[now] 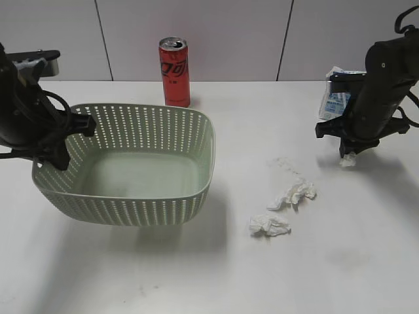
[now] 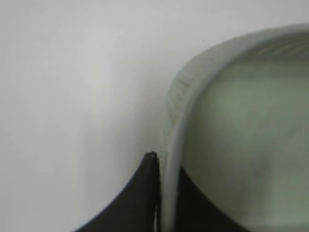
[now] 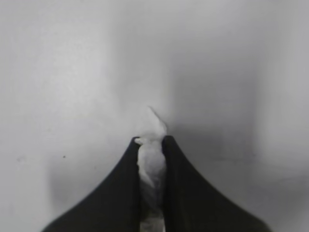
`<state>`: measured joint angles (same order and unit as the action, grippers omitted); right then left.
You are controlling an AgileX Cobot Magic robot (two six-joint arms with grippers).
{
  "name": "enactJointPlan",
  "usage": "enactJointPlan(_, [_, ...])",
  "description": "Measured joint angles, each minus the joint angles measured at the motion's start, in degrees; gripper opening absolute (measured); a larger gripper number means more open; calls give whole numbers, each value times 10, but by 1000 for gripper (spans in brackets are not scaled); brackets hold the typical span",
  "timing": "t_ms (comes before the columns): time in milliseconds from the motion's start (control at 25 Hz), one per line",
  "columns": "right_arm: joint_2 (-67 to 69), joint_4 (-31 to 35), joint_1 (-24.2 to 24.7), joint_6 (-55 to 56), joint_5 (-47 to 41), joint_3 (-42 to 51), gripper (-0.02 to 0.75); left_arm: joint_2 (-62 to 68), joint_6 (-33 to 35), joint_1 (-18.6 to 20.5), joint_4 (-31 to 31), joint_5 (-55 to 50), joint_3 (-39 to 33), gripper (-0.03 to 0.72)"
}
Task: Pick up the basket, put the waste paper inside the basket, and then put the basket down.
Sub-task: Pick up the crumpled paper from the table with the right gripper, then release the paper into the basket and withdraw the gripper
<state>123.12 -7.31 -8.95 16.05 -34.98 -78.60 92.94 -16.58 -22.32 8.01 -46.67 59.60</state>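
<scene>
Between the right gripper's dark fingers a wad of waste paper is clamped, its crumpled tip standing out past the fingertips; in the exterior view this same wad hangs below the right gripper, down at the white table. Just behind that arm stands a blue-and-white carton.

At the table's left side the left gripper is closed on the basket's rim, one finger outside the wall and one inside. The exterior view shows the left gripper holding the basket by its left rim. The basket is tilted, left side raised, and a shadow lies beneath it. Its interior appears bare.

Two further wads lie on the table to the right of the basket, near each other but apart: one farther back, one nearer the camera. A red can stands upright behind the basket.
</scene>
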Motion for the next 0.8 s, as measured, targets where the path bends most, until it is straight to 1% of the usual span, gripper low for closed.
enactJointPlan(40, [-3,0,0,0,-4,1,60,0,0,0,0,0,0,4])
enactJointPlan(120, [-22,20,-1,-14,-9,1,57,0,0,0,0,0,0,4])
enactJointPlan(160, [-35,38,-3,-39,-9,1,57,0,0,0,0,1,0,4])
enactJointPlan(280, [-97,129,-32,-160,-10,1,57,0,0,0,1,2,0,4])
enactJointPlan(400, [-171,220,-99,-292,-8,1,57,0,0,0,1,2,0,4])
enactJointPlan(480, [-209,251,-157,-350,7,1,57,0,0,0,1,3,0,4])
enactJointPlan(640, [-241,285,-255,-380,51,1,57,0,0,0,1,5,0,4])
enactJointPlan(800, [-217,296,-320,-388,60,1,57,0,0,0,1,5,0,4])
